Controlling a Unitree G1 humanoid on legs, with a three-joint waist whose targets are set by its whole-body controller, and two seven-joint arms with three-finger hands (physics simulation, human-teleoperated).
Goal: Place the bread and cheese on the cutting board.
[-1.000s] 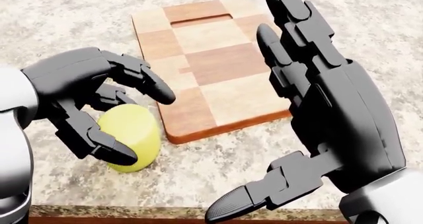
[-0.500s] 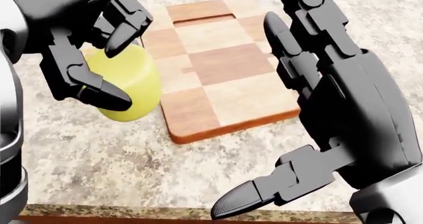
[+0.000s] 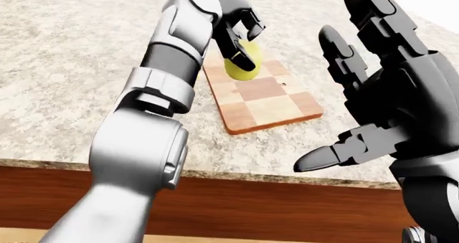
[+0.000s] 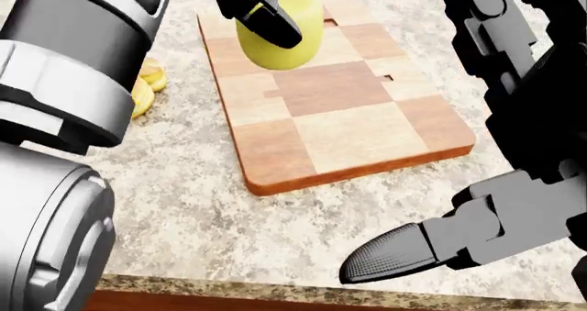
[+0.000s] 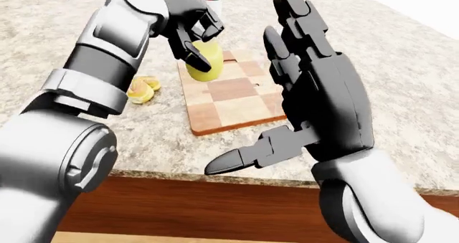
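Arms are a brushed silver-grey metal look, built in chunky rounded segments. The left arm [image 3: 154,108] has a big smooth cylindrical shoulder/elbow housing with a round end cap, then a darker gunmetal sleeve section, then lighter stepped collar rings where the segments meet. Both hands are matte black. The right hand [image 5: 316,111] has a broad, flat, slab-like palm shell and three thick fingers made of blocky hinged links with visible joint notches. Its fingertips [image 4: 390,254] are rounded pads with a fine dotted grip texture. The left hand [image 3: 237,25] is the same black, same segmented fingers. The right wrist goes back to pale silver with a rounded cuff. No cables or markings I can make out.
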